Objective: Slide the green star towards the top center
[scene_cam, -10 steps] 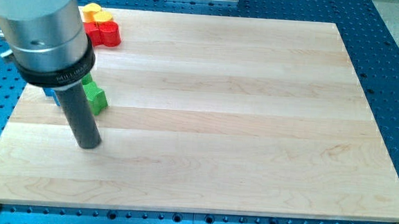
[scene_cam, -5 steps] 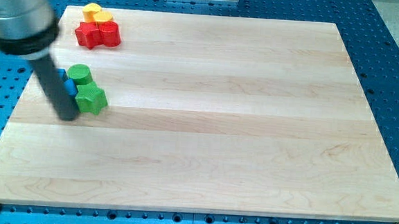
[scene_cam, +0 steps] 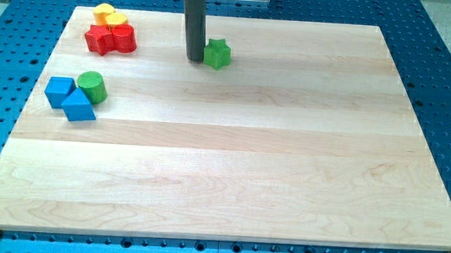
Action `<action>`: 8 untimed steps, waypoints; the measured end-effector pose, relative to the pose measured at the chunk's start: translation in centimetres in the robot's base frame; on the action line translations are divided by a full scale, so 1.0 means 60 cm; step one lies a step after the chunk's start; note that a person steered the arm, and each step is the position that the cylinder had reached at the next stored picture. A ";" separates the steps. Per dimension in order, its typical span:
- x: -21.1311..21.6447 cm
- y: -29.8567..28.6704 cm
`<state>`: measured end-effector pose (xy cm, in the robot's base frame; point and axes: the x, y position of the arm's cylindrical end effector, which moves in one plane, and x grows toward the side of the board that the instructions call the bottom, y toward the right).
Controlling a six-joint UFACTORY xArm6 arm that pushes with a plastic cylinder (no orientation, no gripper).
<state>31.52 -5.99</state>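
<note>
The green star [scene_cam: 218,54] lies near the view's top centre of the wooden board [scene_cam: 286,162]. My tip [scene_cam: 195,59] rests on the board just to the left of the star, close beside it; whether it touches cannot be told. The dark rod rises straight up from the tip and leaves the view at the top.
A green cylinder [scene_cam: 92,86] stands at the view's left beside a blue cube [scene_cam: 58,90] and a blue triangle [scene_cam: 78,106]. Two red blocks [scene_cam: 111,38] and two yellow blocks [scene_cam: 105,14] sit at the top left corner.
The green star has moved from the left side, next to the green cylinder, up and right to the top centre. My tip has moved with it and now stands left of it.
</note>
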 end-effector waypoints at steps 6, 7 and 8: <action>0.011 0.071; 0.041 -0.057; 0.048 -0.161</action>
